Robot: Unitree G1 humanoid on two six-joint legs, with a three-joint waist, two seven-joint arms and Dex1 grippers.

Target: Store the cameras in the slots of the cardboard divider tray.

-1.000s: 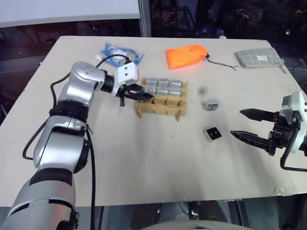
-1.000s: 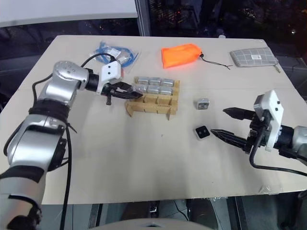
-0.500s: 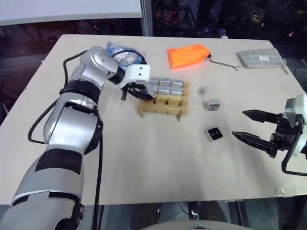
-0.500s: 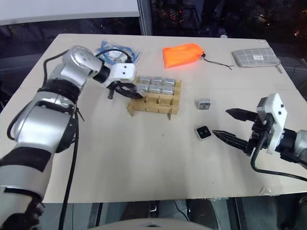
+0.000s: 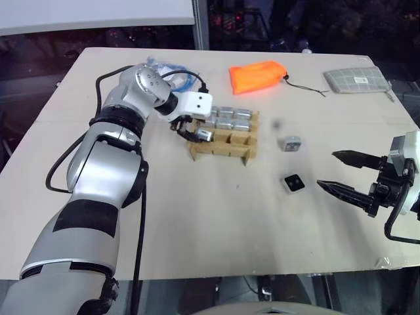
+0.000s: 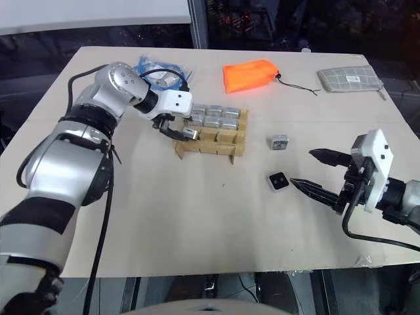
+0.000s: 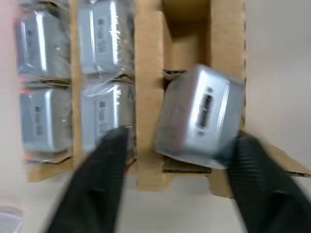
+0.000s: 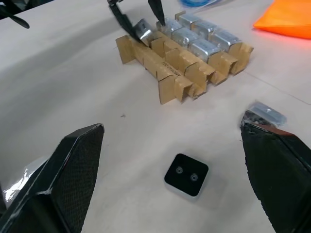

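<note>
Nearest, the right black two-fingered pincer (image 5: 336,172) hangs spread wide, gripping nothing; just beside its tips lies one black-faced cube camera (image 5: 293,183), a silver-grey one (image 5: 291,142) just beyond. Farther off, the left pincer (image 7: 170,167) stands apart, a tilted silver-grey metal cube (image 7: 200,116) loose between its fingers over the tan cardboard divider tray's (image 5: 223,150) front-left slot; six wrapped cameras (image 5: 225,119) fill the rows behind. Beyond lie an orange pouch (image 5: 257,77) and a grey checked pouch (image 5: 354,79).

Six cameras (image 5: 224,118) in tray (image 5: 223,148) back rows, two (image 5: 293,163) right, seemingly apart
</note>
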